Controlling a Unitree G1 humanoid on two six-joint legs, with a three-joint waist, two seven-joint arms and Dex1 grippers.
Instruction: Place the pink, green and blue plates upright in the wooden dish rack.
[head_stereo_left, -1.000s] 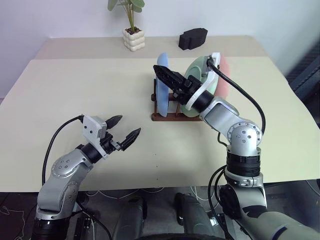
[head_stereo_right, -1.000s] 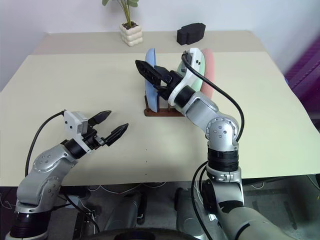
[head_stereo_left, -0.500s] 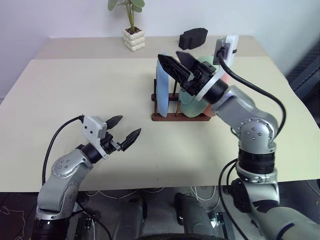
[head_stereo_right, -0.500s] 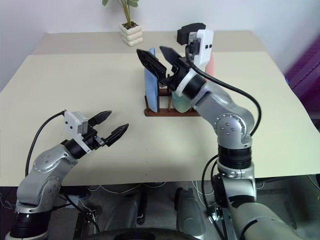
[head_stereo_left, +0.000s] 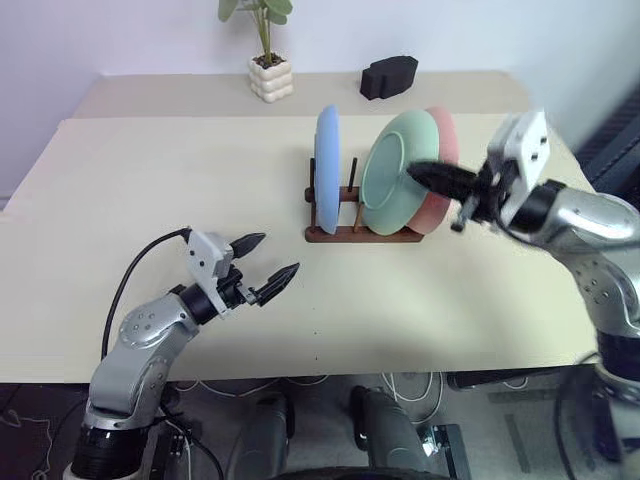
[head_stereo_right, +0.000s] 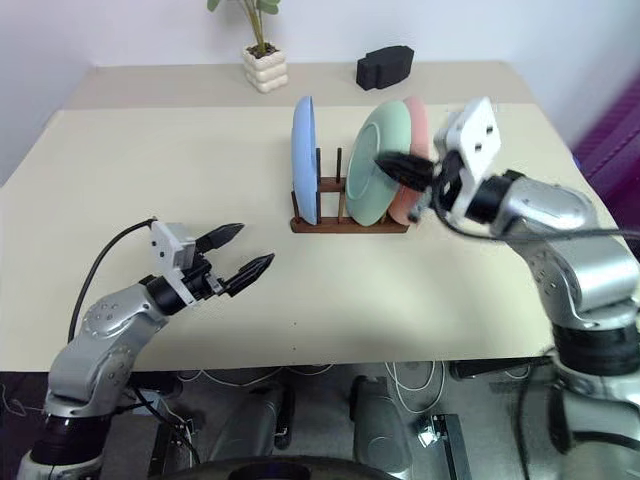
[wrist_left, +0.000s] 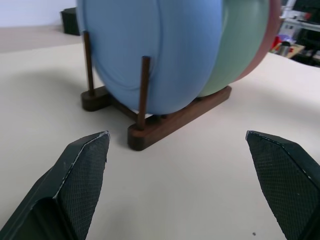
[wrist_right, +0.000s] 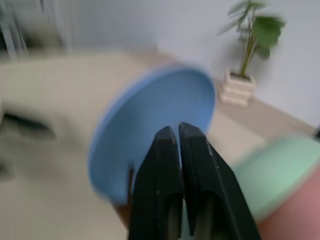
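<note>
The wooden dish rack (head_stereo_left: 345, 232) stands mid-table with three plates upright in it: the blue plate (head_stereo_left: 327, 165) on the left, then the green plate (head_stereo_left: 392, 172), and the pink plate (head_stereo_left: 443, 150) behind it on the right. My right gripper (head_stereo_left: 415, 172) is shut on nothing. It hovers right of the rack, its tip pointing left across the green plate's edge. My left gripper (head_stereo_left: 279, 253) is open and empty near the table's front left, pointing at the rack. The left wrist view shows the blue plate (wrist_left: 160, 50) between the rack's pegs (wrist_left: 145, 90).
A potted plant (head_stereo_left: 265, 60) and a black block (head_stereo_left: 388, 76) sit at the back of the table. The table's right edge (head_stereo_left: 590, 190) runs close behind my right arm.
My right arm has swung out to the right, away from the rack, rolling its wrist, and its fingers have shut. The left arm has hardly moved. The plates stay in the rack.
</note>
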